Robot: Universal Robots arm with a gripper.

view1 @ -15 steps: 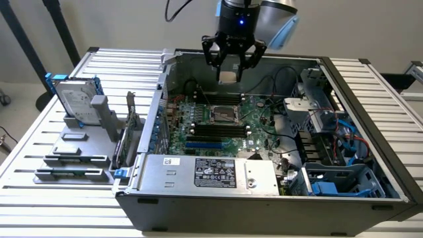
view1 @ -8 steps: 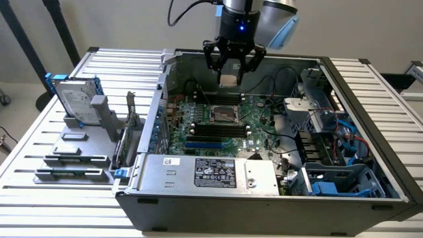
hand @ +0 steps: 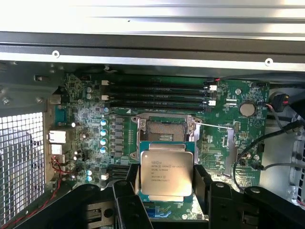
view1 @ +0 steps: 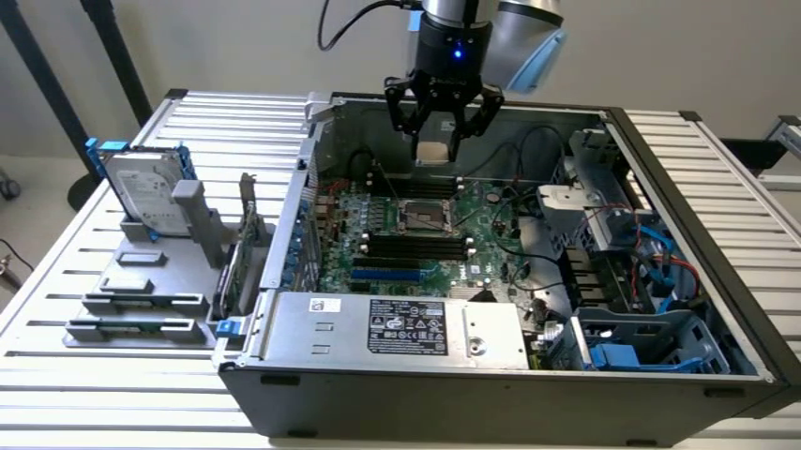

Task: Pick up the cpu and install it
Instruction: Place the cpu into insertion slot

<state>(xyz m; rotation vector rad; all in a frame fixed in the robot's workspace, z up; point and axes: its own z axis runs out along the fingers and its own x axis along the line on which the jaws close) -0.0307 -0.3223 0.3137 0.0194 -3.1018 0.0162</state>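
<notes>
**Item 1.** Gripper (view1: 441, 136): black, multi-fingered, on 1 robot arm, upper centre of the exterior view, hanging over the rear of the open case. State: clenched on the cpu, with fingers (hand: 202, 181) pressing 2 opposite edges.

**Item 2.** Cpu (view1: 433, 150): small flat square chip with a silvery-grey metal top and a thin darker rim. It is held in the air, printed top toward the wrist camera.

**Item 3.** Socket (view1: 423, 217): square, metal-framed, on the green motherboard (view1: 482, 258), centre of the exterior view. Its frame is open and its bed empty. The cpu hangs above it, clear of it.

**Item 4.** Computer case (view1: 501, 394): grey metal, side panel off, on a white slatted table (view1: 51, 281).

**Item 5.** Hard drive (view1: 141, 192): large, silver, blue brackets, upright at the left of the exterior view, well apart from the gripper.

**Progress.**
- Pick-up: done.
- Installation: not done, since the chip is unseated and the socket unlatched.
- Overall: judged about halfway.
</notes>
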